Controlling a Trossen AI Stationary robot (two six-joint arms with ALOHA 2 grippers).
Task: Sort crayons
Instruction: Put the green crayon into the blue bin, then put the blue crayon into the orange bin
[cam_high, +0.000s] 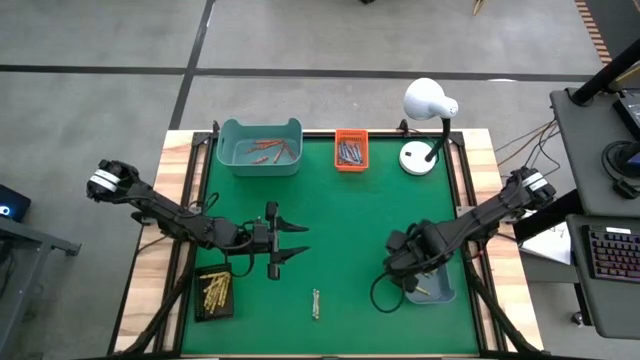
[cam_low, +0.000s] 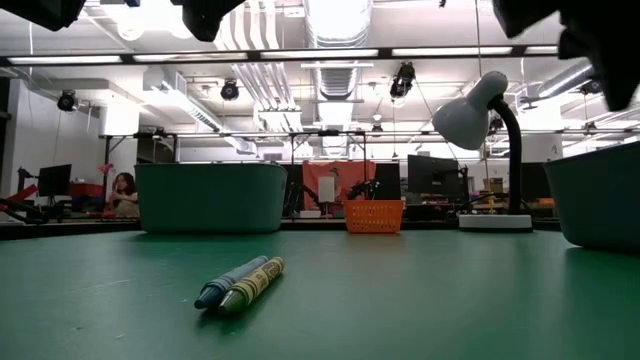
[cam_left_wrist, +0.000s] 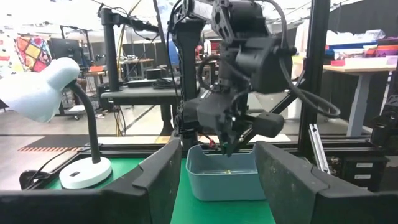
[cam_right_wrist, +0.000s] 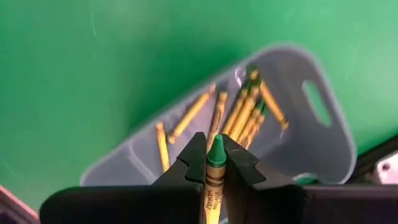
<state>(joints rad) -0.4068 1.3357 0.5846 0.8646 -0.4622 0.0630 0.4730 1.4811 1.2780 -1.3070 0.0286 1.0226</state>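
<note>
The right gripper (cam_right_wrist: 214, 163) is clamped on a green-tipped yellow crayon (cam_right_wrist: 214, 177) above the small blue-grey plastic bin (cam_right_wrist: 323, 134). The left gripper (cam_high: 291, 243) hangs spread apart over the green bench (cam_high: 350, 220).

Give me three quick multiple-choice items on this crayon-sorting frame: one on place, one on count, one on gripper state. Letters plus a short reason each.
1. Where is the right gripper?
A. Over the orange basket
B. Above the small blue-grey bin
C. Beside the lamp base

2. How many crayons lie loose on the green mat?
A. Two
B. Five
C. None

3. What is the state of the left gripper?
A. Shut on a crayon
B. Shut and empty
C. Open and empty

Answers:
1. B: the right wrist view looks down past the fingers into the small blue-grey bin that holds yellow-green crayons.
2. A: the low view shows one blue crayon and one yellowish crayon side by side, touching.
3. C: the high view shows its fingers spread apart over bare mat with nothing between them, while the right gripper pinches a green-tipped crayon.
</note>
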